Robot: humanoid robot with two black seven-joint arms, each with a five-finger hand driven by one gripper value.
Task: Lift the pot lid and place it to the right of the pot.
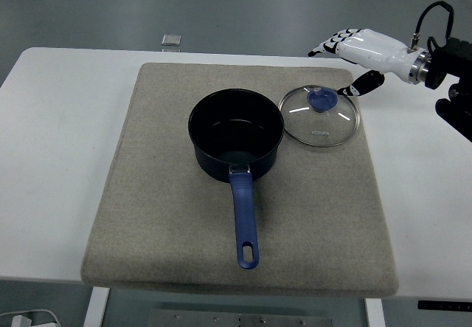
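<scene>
A dark blue pot [236,137] with a long blue handle stands uncovered in the middle of the beige mat [169,231]. Its glass lid [319,116], with a blue knob, lies flat on the mat just to the right of the pot. My right hand [345,63], white with black fingertips, hovers above and behind the lid's far right edge. The fingers are spread and hold nothing. The left arm does not show.
The mat covers most of the white table [59,135]. A small grey square object [171,40] lies at the table's far edge. Black parts of the right arm [453,83] stand over the table's right side.
</scene>
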